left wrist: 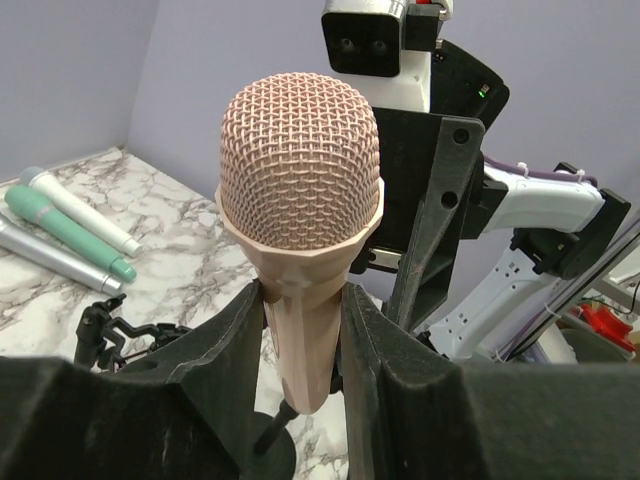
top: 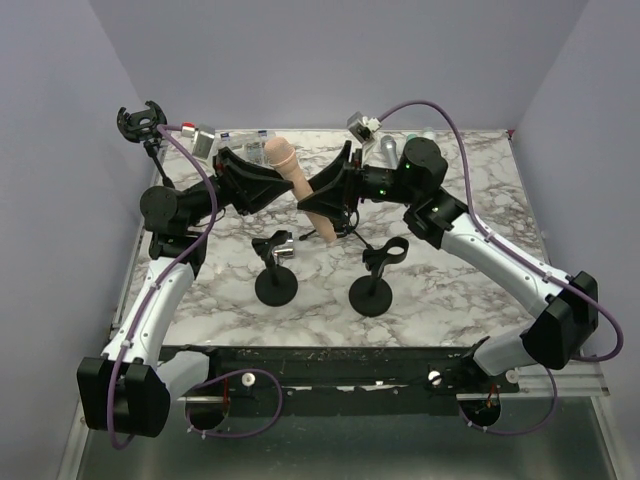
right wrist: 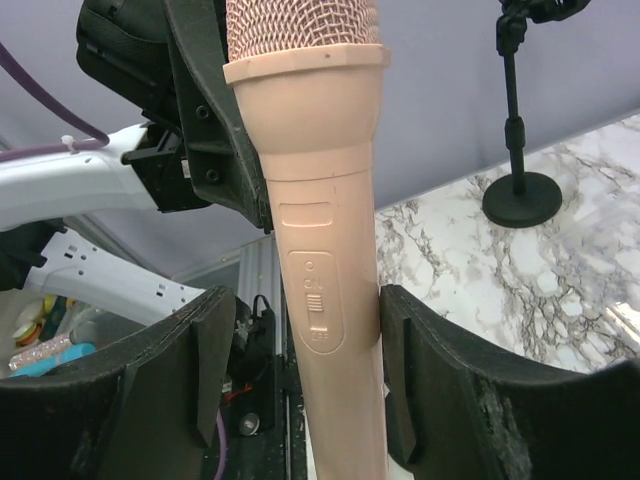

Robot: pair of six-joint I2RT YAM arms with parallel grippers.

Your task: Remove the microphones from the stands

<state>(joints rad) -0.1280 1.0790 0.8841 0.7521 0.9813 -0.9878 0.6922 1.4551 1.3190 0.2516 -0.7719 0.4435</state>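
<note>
Marble desk [top: 320, 320]: my left tool [left wrist: 303, 345] pinches pink microphone [left wrist: 300, 170], right tool [right wrist: 308, 345] spread around it; early release would drop it.

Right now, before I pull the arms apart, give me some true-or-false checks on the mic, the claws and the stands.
1. The left claw is shut on the mic. True.
2. The mic sits in a stand's clip. False: it is up between the two claws, off the stands.
3. The right claw has a finger on each side of the mic's body. True; a gap shows on one side.
4. The held mic is green. False: it is peach; a green mic lies on the table.
</note>
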